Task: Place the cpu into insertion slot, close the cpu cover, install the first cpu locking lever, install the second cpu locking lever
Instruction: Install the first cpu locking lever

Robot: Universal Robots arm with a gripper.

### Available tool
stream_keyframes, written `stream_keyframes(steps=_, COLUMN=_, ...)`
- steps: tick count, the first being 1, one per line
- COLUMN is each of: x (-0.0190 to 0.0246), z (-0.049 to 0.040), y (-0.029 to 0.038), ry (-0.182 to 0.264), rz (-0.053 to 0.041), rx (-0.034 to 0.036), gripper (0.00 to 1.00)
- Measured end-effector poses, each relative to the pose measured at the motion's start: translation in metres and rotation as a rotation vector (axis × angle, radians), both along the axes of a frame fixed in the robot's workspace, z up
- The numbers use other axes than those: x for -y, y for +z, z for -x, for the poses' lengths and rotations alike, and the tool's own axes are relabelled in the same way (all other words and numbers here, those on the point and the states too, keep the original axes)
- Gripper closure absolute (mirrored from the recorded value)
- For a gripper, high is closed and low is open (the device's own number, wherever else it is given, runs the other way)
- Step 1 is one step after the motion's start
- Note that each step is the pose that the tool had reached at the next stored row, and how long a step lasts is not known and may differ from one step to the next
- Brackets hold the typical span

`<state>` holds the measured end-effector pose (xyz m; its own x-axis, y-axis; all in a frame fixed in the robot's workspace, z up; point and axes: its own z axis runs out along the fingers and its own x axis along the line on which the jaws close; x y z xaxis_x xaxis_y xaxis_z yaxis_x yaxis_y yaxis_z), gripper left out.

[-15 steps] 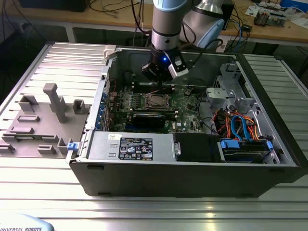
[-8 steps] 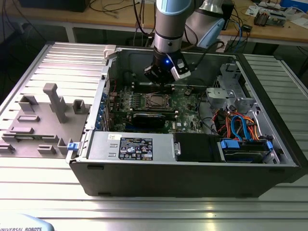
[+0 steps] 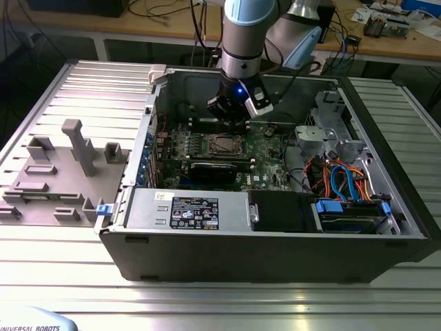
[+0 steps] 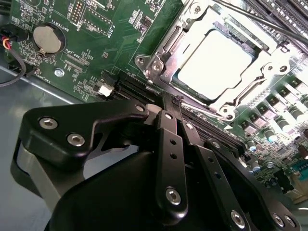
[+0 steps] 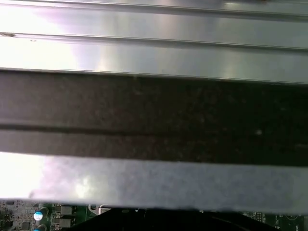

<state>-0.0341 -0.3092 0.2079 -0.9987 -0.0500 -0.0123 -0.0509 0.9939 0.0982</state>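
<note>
In the second wrist view the cpu (image 4: 214,62) lies flat in the insertion slot (image 4: 156,67), its silvery top showing through the window of the cpu cover (image 4: 269,72). The cover lies down flat over it. My gripper (image 4: 174,103) is shut, with its black fingers (image 4: 168,144) pressed together. Their tips sit at the socket's edge, against the end of a thin wire locking lever (image 4: 204,111). In the exterior view my gripper (image 3: 231,117) hangs low inside the open computer case, just behind the insertion slot (image 3: 224,145).
A coin battery (image 4: 48,38) and long memory slots (image 4: 288,12) flank the socket. A long black card (image 3: 219,170) lies in front of it. Drive bays with coloured cables (image 3: 344,183) fill the exterior view's right. The case wall (image 5: 154,53) stands close. A grey fixture (image 3: 76,148) sits outside.
</note>
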Motion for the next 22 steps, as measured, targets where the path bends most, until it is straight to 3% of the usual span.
stream_keyframes(steps=16, x=0.0000, z=-0.0001, y=0.0002, ry=-0.017, rz=0.0000, rx=0.0001, gripper=0.89)
stream_keyframes(steps=22, x=0.0001, z=-0.0003, y=-0.0025, ry=-0.027, rz=0.0024, rx=-0.0001, gripper=0.89)
